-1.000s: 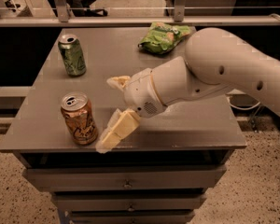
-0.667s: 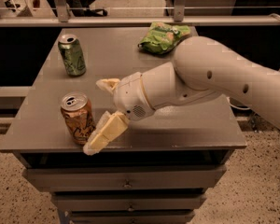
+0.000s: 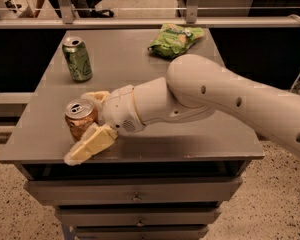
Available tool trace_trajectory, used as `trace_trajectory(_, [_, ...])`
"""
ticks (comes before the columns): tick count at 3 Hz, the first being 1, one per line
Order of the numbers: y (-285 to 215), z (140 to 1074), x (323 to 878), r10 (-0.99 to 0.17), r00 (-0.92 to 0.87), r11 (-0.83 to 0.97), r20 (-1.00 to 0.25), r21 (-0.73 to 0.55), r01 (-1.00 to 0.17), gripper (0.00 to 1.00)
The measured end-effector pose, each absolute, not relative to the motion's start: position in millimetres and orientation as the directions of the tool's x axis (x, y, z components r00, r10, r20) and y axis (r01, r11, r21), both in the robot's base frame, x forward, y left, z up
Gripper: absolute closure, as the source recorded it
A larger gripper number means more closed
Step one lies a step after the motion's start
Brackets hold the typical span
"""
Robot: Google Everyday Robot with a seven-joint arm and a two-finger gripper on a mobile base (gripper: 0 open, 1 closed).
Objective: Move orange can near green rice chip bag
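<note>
The orange can (image 3: 80, 118) stands upright near the front left of the grey table (image 3: 140, 69). My gripper (image 3: 81, 128) has come in from the right and straddles the can. One pale finger (image 3: 94, 97) lies behind the can and the other (image 3: 90, 143) in front of it, low by its base. The jaws are spread about the can and I cannot see them pressing it. The green rice chip bag (image 3: 173, 39) lies at the far back of the table, right of centre, well away from the can.
A green can (image 3: 77, 59) stands upright at the back left of the table. My arm (image 3: 230, 101) crosses the right half of the table. Drawers (image 3: 135, 196) sit under the front edge. A rail (image 3: 140, 21) runs behind the table.
My gripper has moved left from beside the orange can until its fingers lie on either side of it. The cans and the bag have stayed in place.
</note>
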State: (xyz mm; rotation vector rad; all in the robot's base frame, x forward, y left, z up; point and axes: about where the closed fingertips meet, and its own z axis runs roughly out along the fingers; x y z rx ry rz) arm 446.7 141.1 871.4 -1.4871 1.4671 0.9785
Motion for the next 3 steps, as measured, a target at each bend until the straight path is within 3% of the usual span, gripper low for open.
trace_trajectory(3, [124, 883, 465, -0.323, 0.022, 0.104, -0.946, -0.059, -0.993, 0.86])
